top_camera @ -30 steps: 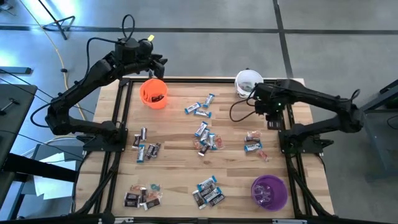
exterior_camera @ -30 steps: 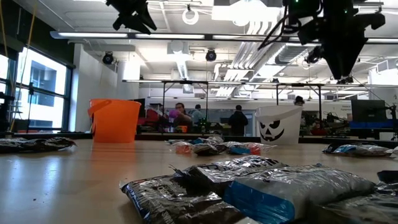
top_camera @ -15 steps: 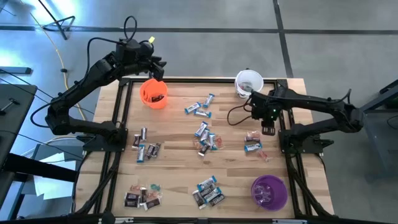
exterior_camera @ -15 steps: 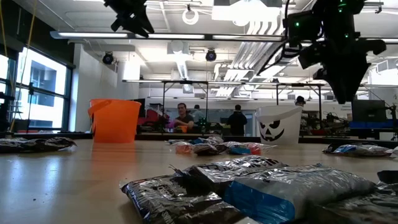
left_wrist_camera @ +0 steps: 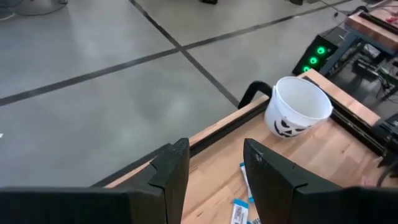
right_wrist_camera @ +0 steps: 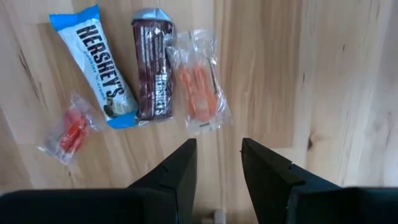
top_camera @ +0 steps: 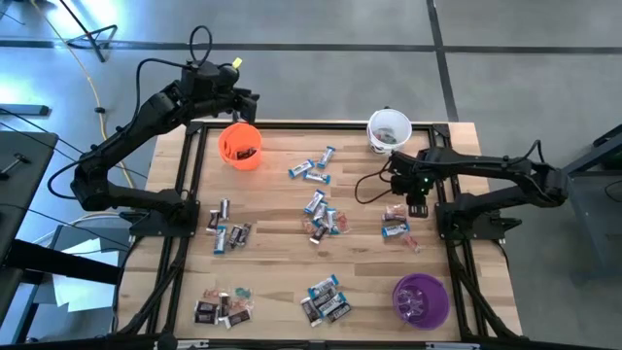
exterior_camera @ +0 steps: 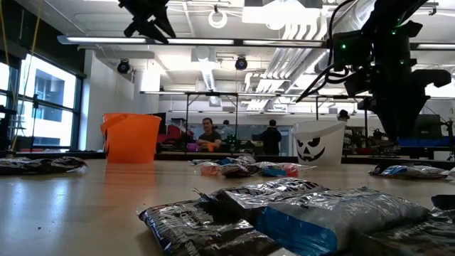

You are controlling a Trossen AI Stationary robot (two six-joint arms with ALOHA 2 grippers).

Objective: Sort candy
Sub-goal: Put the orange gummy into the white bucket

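Candy lies in small heaps on the wooden table [top_camera: 282, 262]. Near the right edge are a blue-and-white Hershey's bar [right_wrist_camera: 93, 65], a brown Hershey's bar [right_wrist_camera: 153, 68], a clear wrapper with orange sweets [right_wrist_camera: 199, 87] and a small red piece [right_wrist_camera: 68, 134]; this heap [top_camera: 396, 224] lies flat on the wood. My right gripper [right_wrist_camera: 217, 165] [top_camera: 418, 202] hovers open above the table, just beside this heap, pointing down. My left gripper [top_camera: 248, 97] [left_wrist_camera: 214, 168] is open and high, past the table's far edge, behind the orange cup [top_camera: 240, 146].
The white pumpkin-face cup [top_camera: 389, 128] stands at the far right and a purple cup [top_camera: 420, 299] at the near right. More candy heaps lie at the centre [top_camera: 321, 219], far centre [top_camera: 313, 167], left [top_camera: 228, 233], near left [top_camera: 222, 306] and near centre [top_camera: 326, 299]. People stand in the room behind.
My right gripper has moved from beside the white cup toward the table's near edge and downward, ending over the right-hand candy heap. The candy has not moved.
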